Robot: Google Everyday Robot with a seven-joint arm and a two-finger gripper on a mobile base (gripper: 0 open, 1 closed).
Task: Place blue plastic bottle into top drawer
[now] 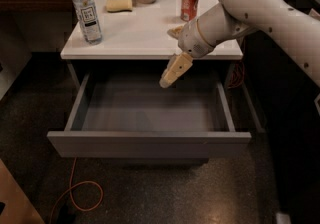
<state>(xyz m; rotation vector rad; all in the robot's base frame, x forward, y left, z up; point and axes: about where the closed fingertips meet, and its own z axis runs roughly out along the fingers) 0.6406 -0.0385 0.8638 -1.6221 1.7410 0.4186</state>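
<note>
Two fingers (pixel 176 68) spread on gripper (pixel 167 58) at desk's (pixel 140 28) front edge, over open top drawer (pixel 150 143); blue plastic bottle (pixel 86 10) upright by left edge.

Tan end effector (pixel 171 63) on white arm (pixel 260 8)

Dim room, dark speckled floor (pixel 150 193). A white-topped cabinet (pixel 145 33) stands mid-scene against a dark far side, its top the brightest surface, with the top drawer (pixel 150 143) pulled out toward the near side and its grey interior showing. An orange cable (pixel 75 193) loops on the floor near left, beside a wood-coloured corner (pixel 15 203) — a dark unit (pixel 290 118) fills the right. The gripper (pixel 169 57) hangs with fingers spread at the cabinet top's near edge, above the drawer's far part.
</note>
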